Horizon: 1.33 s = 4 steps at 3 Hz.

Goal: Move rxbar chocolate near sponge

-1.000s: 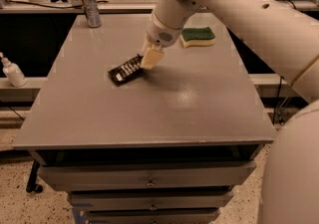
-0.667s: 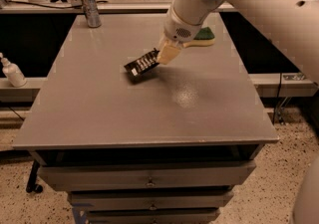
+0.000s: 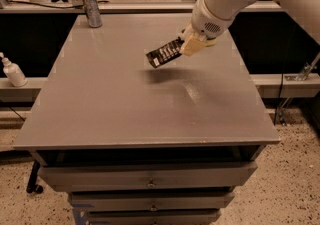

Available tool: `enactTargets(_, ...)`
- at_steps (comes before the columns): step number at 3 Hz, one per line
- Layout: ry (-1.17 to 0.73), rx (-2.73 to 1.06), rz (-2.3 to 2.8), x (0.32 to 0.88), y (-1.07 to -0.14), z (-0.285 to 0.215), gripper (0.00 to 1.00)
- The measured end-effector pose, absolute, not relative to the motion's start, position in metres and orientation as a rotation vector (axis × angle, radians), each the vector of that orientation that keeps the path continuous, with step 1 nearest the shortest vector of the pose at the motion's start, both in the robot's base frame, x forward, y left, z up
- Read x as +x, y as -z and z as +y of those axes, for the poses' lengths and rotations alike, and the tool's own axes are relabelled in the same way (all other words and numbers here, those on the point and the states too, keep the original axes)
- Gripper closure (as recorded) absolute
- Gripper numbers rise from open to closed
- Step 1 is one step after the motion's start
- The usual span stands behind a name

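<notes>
The rxbar chocolate is a flat black wrapper with white print, held in the air above the grey table, tilted, with its shadow on the tabletop below. My gripper is shut on the bar's right end, its pale fingers clamped over it. The white arm reaches in from the upper right. The sponge is hidden behind the gripper and wrist; only a thin yellow-green sliver shows at the wrist's right edge.
A silver can stands at the table's far left corner. A white pump bottle sits on a lower ledge to the left. Drawers run below the table's front edge.
The gripper has lifted the bar off the table and carried it right and toward the back, to a spot still in front and left of the sponge; the sponge is now covered by the wrist.
</notes>
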State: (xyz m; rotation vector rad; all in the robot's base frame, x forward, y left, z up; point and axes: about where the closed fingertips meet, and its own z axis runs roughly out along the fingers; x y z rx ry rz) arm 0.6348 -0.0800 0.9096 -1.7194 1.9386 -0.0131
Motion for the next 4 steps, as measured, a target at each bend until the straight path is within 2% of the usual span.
enactTargets(1, 0.097, -1.664, 1.980, 0.655, -0.913, -0.112, 1.00)
enactTargets(3, 0.275, -1.505, 2.117, 0.701, -0.916, -0.212, 1.00)
enactTargets(4, 0.310, -1.491, 2.169, 0.711, -0.901, -0.238, 1.00)
